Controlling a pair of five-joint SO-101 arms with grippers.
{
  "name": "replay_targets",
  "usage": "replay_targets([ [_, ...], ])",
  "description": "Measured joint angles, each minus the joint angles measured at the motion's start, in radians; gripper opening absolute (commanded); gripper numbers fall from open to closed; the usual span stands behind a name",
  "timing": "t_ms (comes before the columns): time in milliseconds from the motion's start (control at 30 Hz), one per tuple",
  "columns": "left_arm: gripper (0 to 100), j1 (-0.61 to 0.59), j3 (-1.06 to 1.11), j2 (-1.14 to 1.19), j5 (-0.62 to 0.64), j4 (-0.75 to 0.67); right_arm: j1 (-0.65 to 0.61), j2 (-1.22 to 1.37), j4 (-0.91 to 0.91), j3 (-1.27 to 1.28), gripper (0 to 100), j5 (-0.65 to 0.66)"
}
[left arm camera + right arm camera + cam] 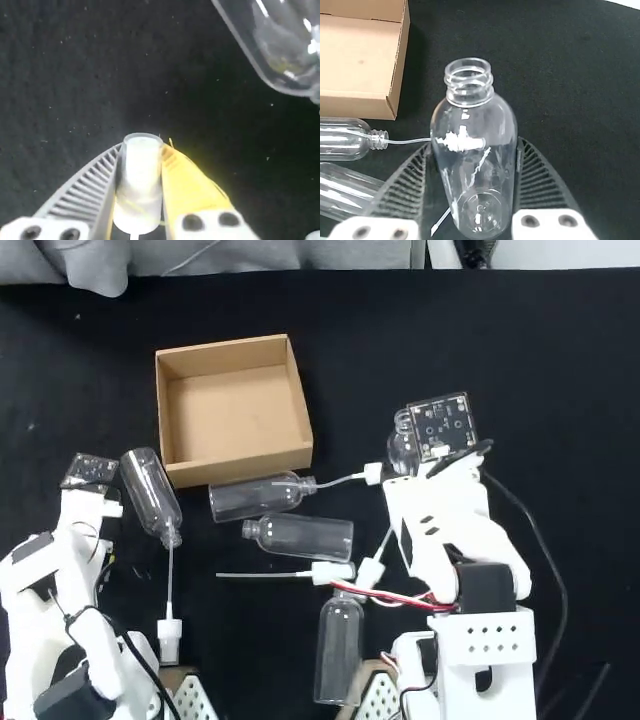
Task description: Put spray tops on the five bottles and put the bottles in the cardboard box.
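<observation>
Right hand (472, 147) clasping one uncapped bottle (470, 115), left hand (142, 147) pinching one spray top (139, 185), four other bottles (150, 490) (255, 498) (305, 536) (338, 648) lying loose, one cardboard box (240, 462)

Table (560, 360): box (240, 468), bottles (300, 537), apparently spray tops (333, 573)

Brown cardboard box (235, 468), open-topped and empty, on the black surface. Uncapped clear bottle (472, 150) gripped around its body in the right gripper's (472, 147) jaws, near the box's corner. White spray top (139, 190) pinched in the left gripper (143, 146). Four more clear bottles lying flat: left bottle (150, 495) and upper bottle (262, 497), each with a spray top's tube at the neck; middle bottle (300, 537) and near bottle (340, 645), bare. Two loose spray tops (330, 573) between those last two.
</observation>
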Motion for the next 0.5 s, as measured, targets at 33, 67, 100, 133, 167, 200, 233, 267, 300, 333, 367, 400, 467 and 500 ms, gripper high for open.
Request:
replay_targets([
  [33,15,-0.002,-0.005,0.0,-0.006,0.0,0.0,0.0,0.0,0.0,9.2,0.0],
  [67,15,-0.006,0.0,-0.002,-0.008,-0.002,0.0,0.0,0.0,0.0,9.2,0.0],
  [100,15,-0.014,0.008,-0.003,-0.008,-0.003,0.0,0.0,0.0,0.0,9.2,0.0],
  [133,15,-0.015,0.009,-0.005,-0.008,-0.003,0.0,0.0,0.0,0.0,9.2,0.0],
  [167,15,-0.015,0.009,-0.005,-0.011,-0.003,0.0,0.0,0.0,0.0,9.2,0.0],
  [200,16,-0.015,0.009,-0.005,-0.011,-0.003,0.0,0.0,0.0,0.0,9.2,0.0],
  [233,16,-0.015,0.009,-0.005,-0.014,-0.003,0.0,0.0,0.0,0.0,9.2,0.0],
  [267,16,-0.015,0.011,-0.005,-0.014,-0.005,0.0,0.0,0.0,0.0,9.2,0.0],
  [300,16,-0.015,0.011,-0.005,-0.014,-0.005,0.0,0.0,0.0,0.0,9.2,0.0],
  [333,16,-0.015,0.011,-0.005,-0.014,-0.005,0.0,0.0,0.0,0.0,9.2,0.0],
  [367,15,-0.015,0.011,-0.005,-0.014,-0.005,0.0,0.0,0.0,0.0,9.2,0.0],
  [400,15,-0.015,0.011,-0.005,-0.014,-0.005,0.0,0.0,0.0,0.0,9.2,0.0],
  [467,15,-0.015,0.012,-0.005,-0.014,-0.005,0.0,0.0,0.0,0.0,9.2,0.0],
  [500,15,-0.015,0.012,-0.005,-0.014,-0.005,0.0,0.0,0.0,0.0,9.2,0.0],
])
